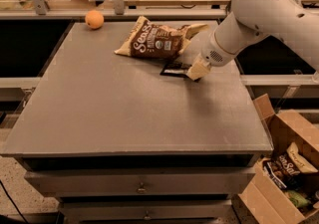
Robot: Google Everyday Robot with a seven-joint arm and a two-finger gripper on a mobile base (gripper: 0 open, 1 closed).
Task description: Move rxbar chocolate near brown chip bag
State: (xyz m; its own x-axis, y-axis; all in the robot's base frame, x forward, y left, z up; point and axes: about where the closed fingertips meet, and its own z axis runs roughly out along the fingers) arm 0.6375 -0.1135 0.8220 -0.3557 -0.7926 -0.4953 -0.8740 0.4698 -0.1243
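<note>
Lying beside hand [195,71]: flat dark rxbar chocolate [174,70]

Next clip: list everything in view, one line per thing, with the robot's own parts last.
table: one, grey, centre, drawers below
orange fruit: one, orange, table's far left corner
brown chip bag: one, brown with white lettering, far middle of table
rxbar chocolate: one, dark, just in front of the chip bag
cardboard box: one, tan, floor at right
snack bags: several, brown and tan, inside the box
arm: one, white, reaching in from the right
gripper: one, tan, at the rxbar chocolate's right end
</note>
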